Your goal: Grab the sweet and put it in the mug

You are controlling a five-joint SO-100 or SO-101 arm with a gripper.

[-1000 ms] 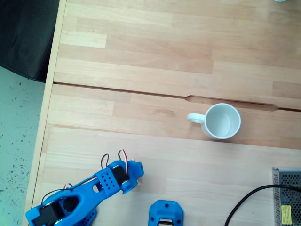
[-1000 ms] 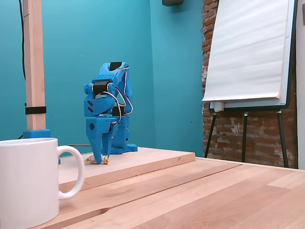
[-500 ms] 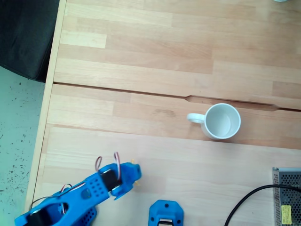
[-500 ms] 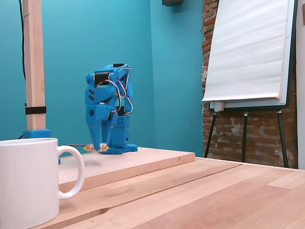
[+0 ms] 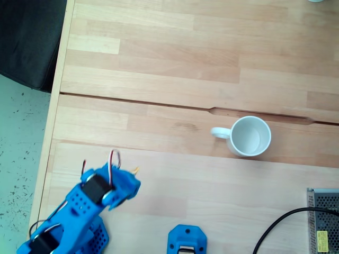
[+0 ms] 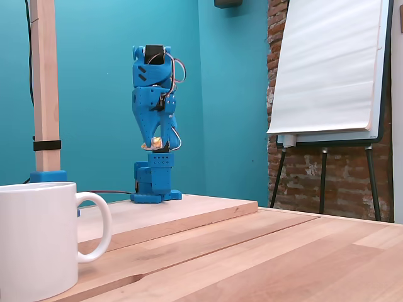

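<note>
My blue gripper (image 6: 152, 142) hangs well above the raised board, fingers pointing down, shut on the sweet (image 6: 153, 144), whose yellow-orange wrapper shows at the fingertips. From above, the gripper (image 5: 133, 177) sits at the lower left and an orange tip of the sweet (image 5: 136, 170) pokes out past the blue housing. The white mug (image 5: 249, 136) stands upright at the centre right of that fixed view, handle toward the left, apart from the arm. It is also large in the low fixed view's bottom left corner, the mug (image 6: 38, 242), handle to the right.
The arm's blue base (image 6: 154, 185) sits on a raised wooden board (image 6: 189, 211). A second blue part (image 5: 186, 239) lies at the bottom edge, a metal box (image 5: 323, 219) with a black cable at bottom right. The table's left edge (image 5: 53, 121) drops to the floor. A flip chart (image 6: 327, 69) stands behind.
The gripper has lifted the sweet from the board up into the air and swung to the left in the top-down view. The mug has not moved.
</note>
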